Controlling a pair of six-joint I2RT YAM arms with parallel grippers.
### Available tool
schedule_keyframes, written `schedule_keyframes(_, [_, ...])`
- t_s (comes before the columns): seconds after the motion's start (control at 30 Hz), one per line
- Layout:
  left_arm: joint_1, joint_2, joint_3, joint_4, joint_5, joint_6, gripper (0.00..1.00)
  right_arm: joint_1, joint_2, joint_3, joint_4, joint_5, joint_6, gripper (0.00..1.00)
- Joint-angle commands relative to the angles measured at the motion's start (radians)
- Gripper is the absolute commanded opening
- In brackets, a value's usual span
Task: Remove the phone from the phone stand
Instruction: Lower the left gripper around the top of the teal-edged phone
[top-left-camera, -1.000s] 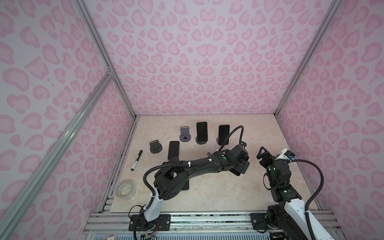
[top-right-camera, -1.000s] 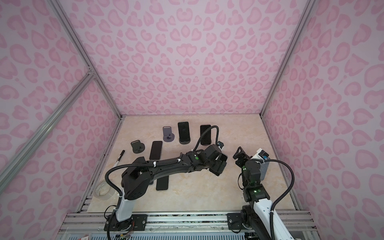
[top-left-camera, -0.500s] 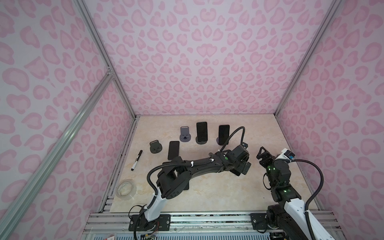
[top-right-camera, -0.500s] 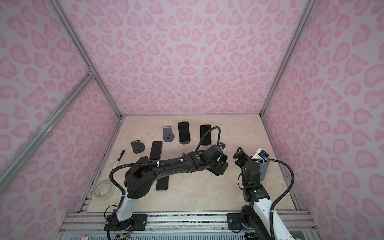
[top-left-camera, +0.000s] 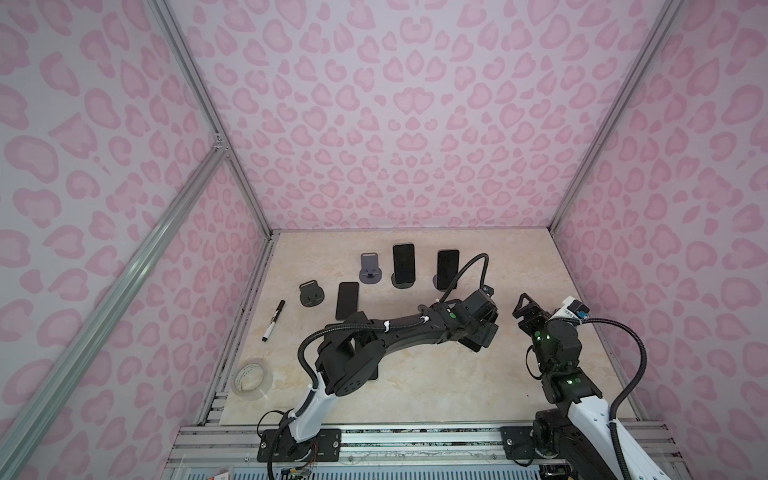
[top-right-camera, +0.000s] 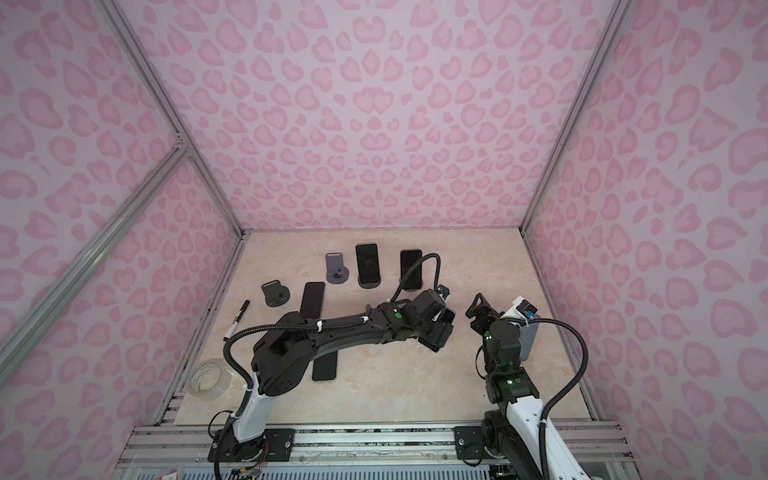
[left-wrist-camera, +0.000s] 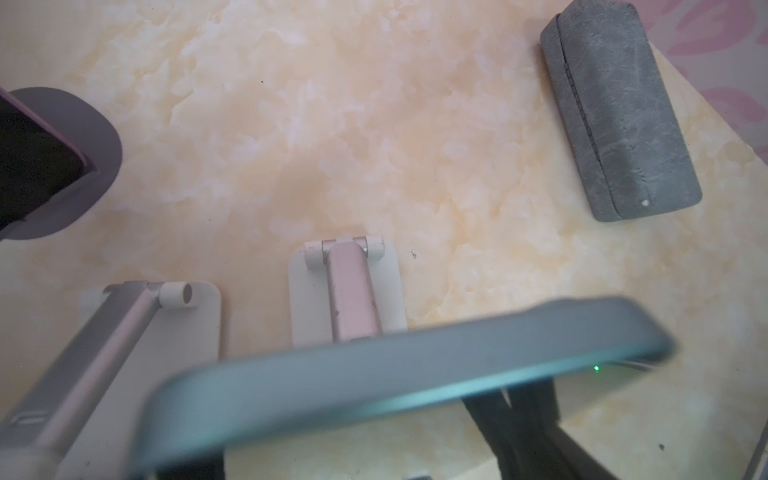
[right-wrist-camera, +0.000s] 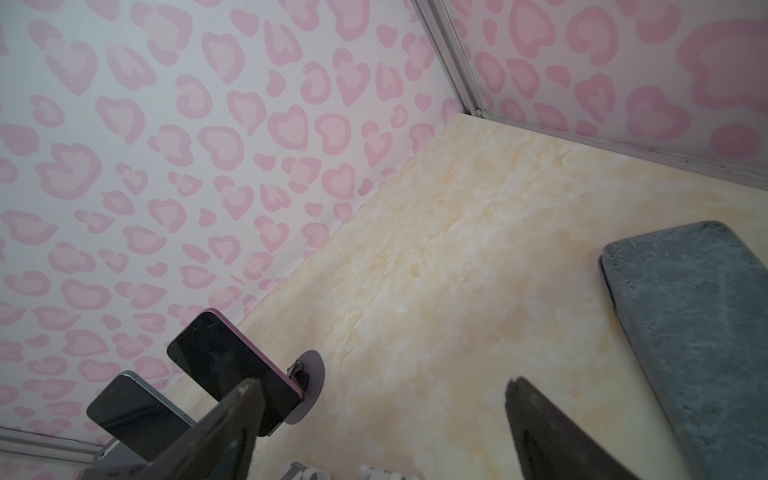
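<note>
phone with a teal edge (left-wrist-camera: 395, 374) lies blurred and very near the left wrist camera. its long edge crosses in front of a pink-armed stand (left-wrist-camera: 353, 291) on a white base. the pink arm runs up to that edge, and whether the phone rests on it or hangs just above it i cannot tell. just beside it is a silver-armed stand (left-wrist-camera: 120, 324) on a similar white base.

in both top views the left arm reaches across the desk (top-left-camera: 415, 386) into the right half. its wrist covers the phone and both of these stands. the left end effector (top-left-camera: 482, 332) points down over that spot. no view shows its fingers clearly: the dark shapes behind the phone's edge are too blurred to name. so i cannot tell whether it is closed on the phone or loose around it.

the right end effector (right-wrist-camera: 380, 384) hangs above the desk with its fingers (right-wrist-camera: 232, 419) spread wide and only bare desk between them. a grey case (right-wrist-camera: 698, 332) lies near it, close to the right wall.

at the back of the desk a purple-edged phone (top-left-camera: 448, 269) and a taller dark phone (top-left-camera: 404, 269) lean upright on their stands, with a grey stand (top-left-camera: 370, 271) to their left. nearer the left wall are a black stand (top-left-camera: 310, 294), a flat phone (top-left-camera: 347, 300), a marker (top-left-camera: 274, 319) and a tape roll (top-left-camera: 252, 379). another flat phone (top-right-camera: 324, 368) lies partly under the left arm.
</note>
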Motion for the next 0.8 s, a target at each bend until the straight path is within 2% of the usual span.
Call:
schedule_keyframes(0.0, [0.001, 0.011, 0.015, -0.014, 0.003, 0.008, 0.84, 0.000, 0.003, -0.009, 0.018, -0.005, 0.004, 0.94])
schedule_keyframes(0.43, [-0.005, -0.002, 0.005, -0.032, -0.022, 0.028, 0.67, 0.000, 0.004, -0.013, 0.025, -0.004, 0.007, 0.93])
schedule_keyframes(0.77, [-0.014, -0.072, -0.022, -0.006, -0.005, 0.053, 0.62, 0.000, 0.003, -0.015, 0.026, -0.004, 0.007, 0.93])
